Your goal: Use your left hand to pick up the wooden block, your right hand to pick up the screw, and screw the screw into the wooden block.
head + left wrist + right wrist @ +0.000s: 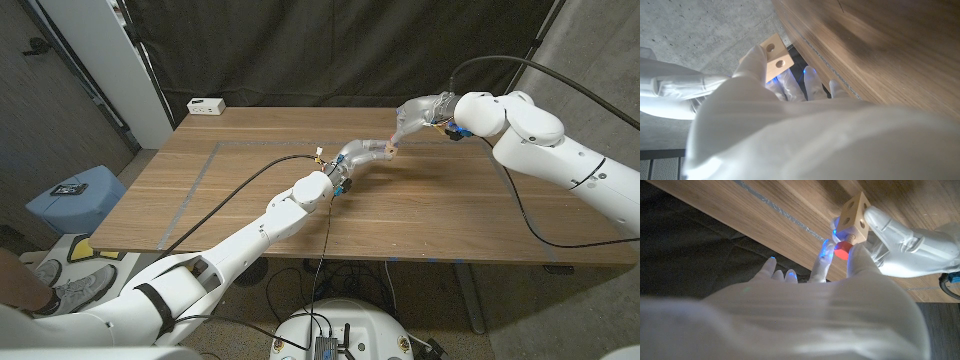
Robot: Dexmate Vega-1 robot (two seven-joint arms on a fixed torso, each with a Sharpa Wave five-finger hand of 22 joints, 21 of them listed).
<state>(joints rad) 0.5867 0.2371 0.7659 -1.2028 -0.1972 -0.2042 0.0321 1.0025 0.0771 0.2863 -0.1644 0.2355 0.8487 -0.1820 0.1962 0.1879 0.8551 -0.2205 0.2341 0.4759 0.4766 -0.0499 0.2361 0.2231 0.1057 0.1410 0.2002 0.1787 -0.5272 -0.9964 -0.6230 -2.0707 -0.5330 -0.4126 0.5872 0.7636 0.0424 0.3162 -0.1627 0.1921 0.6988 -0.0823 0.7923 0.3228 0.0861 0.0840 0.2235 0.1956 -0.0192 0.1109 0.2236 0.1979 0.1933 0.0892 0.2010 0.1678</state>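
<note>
One wooden block, pale and roughly cubic, is held above the table near its middle, where the two hands meet. In the left wrist view the block shows two round holes on one face; in the right wrist view two more holes show on another face. No writing can be read on it.

One screw with a red head is set against the block, its shaft running into one face so that its long axis lies square to that face, head toward the right hand.

The left hand grips the block between its fingers, reaching in from the table's near side. The right hand comes from the far right, and its fingertips pinch the screw's red head, glowing blue at the tips.

A small white box sits at the table's far left corner. Grey tape lines mark the tabletop. A black cable trails across the table to the left arm.
</note>
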